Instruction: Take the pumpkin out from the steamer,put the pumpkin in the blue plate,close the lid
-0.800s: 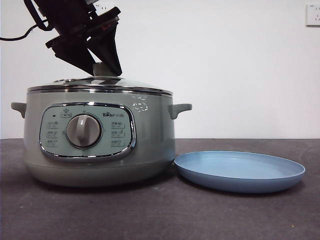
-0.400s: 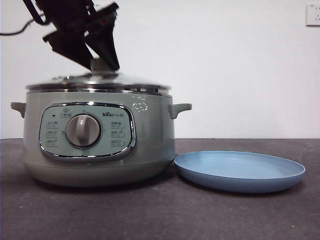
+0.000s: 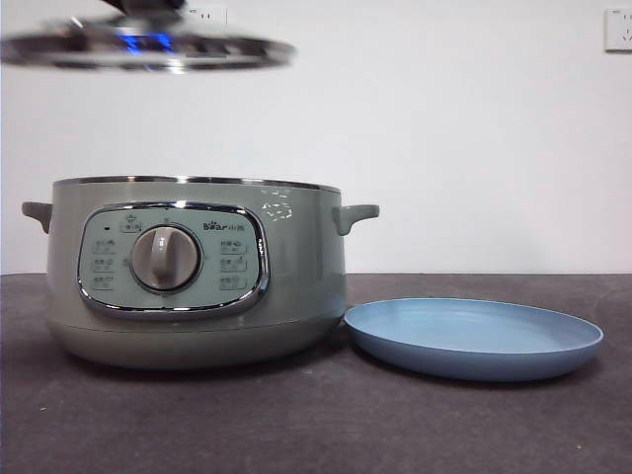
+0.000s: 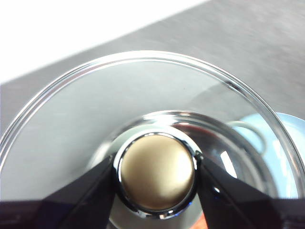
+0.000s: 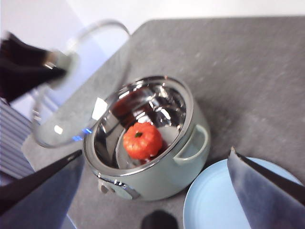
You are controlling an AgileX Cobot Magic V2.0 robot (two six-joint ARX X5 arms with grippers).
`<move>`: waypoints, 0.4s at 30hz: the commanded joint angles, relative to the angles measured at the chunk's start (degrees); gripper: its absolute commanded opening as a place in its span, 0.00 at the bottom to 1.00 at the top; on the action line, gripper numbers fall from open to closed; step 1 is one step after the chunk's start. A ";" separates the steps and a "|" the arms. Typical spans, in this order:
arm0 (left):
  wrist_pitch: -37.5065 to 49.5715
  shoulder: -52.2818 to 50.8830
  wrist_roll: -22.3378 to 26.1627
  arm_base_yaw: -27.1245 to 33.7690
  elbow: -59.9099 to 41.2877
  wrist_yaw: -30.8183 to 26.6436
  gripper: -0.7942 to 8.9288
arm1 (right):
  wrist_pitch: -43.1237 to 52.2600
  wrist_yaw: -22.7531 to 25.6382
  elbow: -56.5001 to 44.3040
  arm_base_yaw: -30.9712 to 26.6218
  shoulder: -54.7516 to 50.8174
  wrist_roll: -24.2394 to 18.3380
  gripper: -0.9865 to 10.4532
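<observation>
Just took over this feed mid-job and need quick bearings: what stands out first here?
The lid hangs in the air above the open steamer, the left hand shut on its knob. Inside the steel pot sits the pumpkin, orange-red and plain to see from the right wrist view. The right hand hovers open above the steamer and the blue plate, which lies empty beside the steamer.
</observation>
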 commanded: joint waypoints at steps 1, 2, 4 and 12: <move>0.33 -4.66 0.68 -0.17 0.55 -3.87 0.07 | 1.18 4.28 1.77 5.01 3.78 0.20 0.52; -0.57 -6.12 0.70 -0.17 0.55 -5.51 0.07 | 1.44 5.77 2.62 6.71 5.49 -0.20 0.52; -2.29 -8.81 0.70 -0.17 0.55 -8.92 0.07 | 1.22 8.28 5.03 9.90 8.98 -1.22 0.52; -8.07 -17.00 0.81 -0.17 0.55 -19.58 0.07 | -9.33 17.27 23.21 20.83 25.55 -6.40 0.53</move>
